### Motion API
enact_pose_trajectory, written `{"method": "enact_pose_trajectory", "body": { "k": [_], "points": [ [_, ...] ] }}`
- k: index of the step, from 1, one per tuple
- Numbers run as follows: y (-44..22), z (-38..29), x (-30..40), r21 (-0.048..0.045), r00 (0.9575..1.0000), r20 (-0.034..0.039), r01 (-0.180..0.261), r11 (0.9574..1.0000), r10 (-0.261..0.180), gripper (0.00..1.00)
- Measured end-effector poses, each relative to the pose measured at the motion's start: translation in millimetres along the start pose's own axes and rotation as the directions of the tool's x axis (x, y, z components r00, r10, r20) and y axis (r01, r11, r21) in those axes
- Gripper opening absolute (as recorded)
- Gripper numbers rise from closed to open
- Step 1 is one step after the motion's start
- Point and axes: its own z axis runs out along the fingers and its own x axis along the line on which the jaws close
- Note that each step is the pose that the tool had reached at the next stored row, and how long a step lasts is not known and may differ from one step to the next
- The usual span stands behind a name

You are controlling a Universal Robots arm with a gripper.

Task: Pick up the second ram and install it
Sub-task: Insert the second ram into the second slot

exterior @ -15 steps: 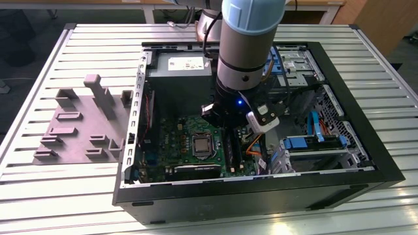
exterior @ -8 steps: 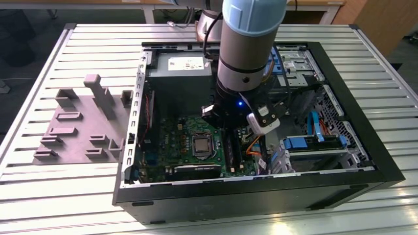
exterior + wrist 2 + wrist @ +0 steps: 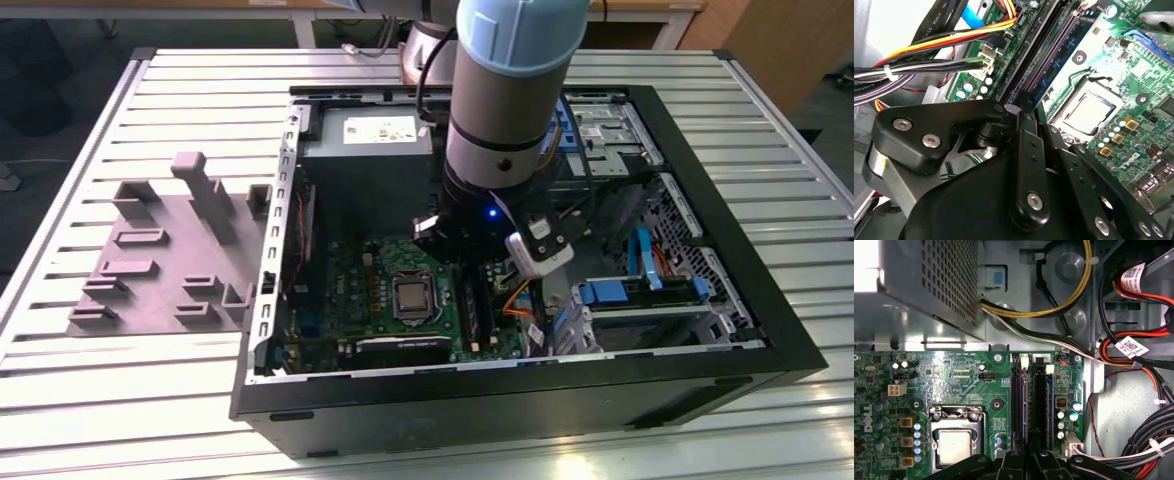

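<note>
My gripper (image 3: 463, 262) reaches down inside the open black computer case (image 3: 747, 300), over the long black sockets (image 3: 1041, 405) of the green motherboard (image 3: 954, 375). In the first wrist view its two black fingers (image 3: 1014, 462) stand almost together. The second ram (image 3: 1025, 405) shows edge-on as a thin dark blue line running out from between them. It stands upright along a socket, and how deep it sits is hidden. In the second wrist view the gripper (image 3: 1026, 112) tips meet right at the socket row.
The grey power supply (image 3: 367, 150) lies at the far end of the case. The processor socket (image 3: 956, 440) sits beside the memory sockets. Cable bundles (image 3: 1134, 440) crowd the other side. A grey moulded holder block (image 3: 174, 250) stands on the slatted table at the exterior view's left.
</note>
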Motion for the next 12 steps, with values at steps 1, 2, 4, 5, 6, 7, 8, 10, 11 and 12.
{"method": "enact_pose_trajectory", "body": {
  "k": [1, 2, 4, 5, 6, 7, 8, 10, 11, 12],
  "points": [
    [0.0, 0.3, 0.0, -0.0001, 1.0000, 0.0000, 0.000, 1.0000, 0.000, 0.14],
    [0.0, 0.6, -0.1, -0.0001, 1.0000, 0.0000, 0.000, 1.0000, 0.000, 0.14],
    [0.0, 1.2, -0.1, -0.0001, 1.0000, 0.0000, 0.000, 1.0000, 0.000, 0.14],
    [0.1, 1.6, -0.1, -0.0001, 1.0000, 0.0000, 0.000, 1.0000, 0.000, 0.14],
    [0.1, 2.1, -0.1, -0.0001, 1.0000, 0.0000, 0.000, 1.0000, 0.000, 0.14],
    [0.1, 2.5, -0.1, 0.0000, 1.0000, 0.0000, 0.000, 1.0000, 0.000, 0.14],
    [0.0, 2.8, -0.1, 0.0000, 1.0000, -0.0001, 0.000, 1.0000, 0.000, 0.14],
    [0.1, 3.5, -0.1, 0.0001, 1.0000, -0.0001, 0.000, 1.0000, 0.000, 0.14],
    [0.1, 3.9, -0.1, 0.0000, 1.0000, 0.0000, 0.000, 1.0000, 0.000, 0.14],
    [0.0, 4.3, -0.1, 0.0000, 1.0000, -0.0003, 0.000, 1.0000, 0.000, 0.14]
  ]
}}
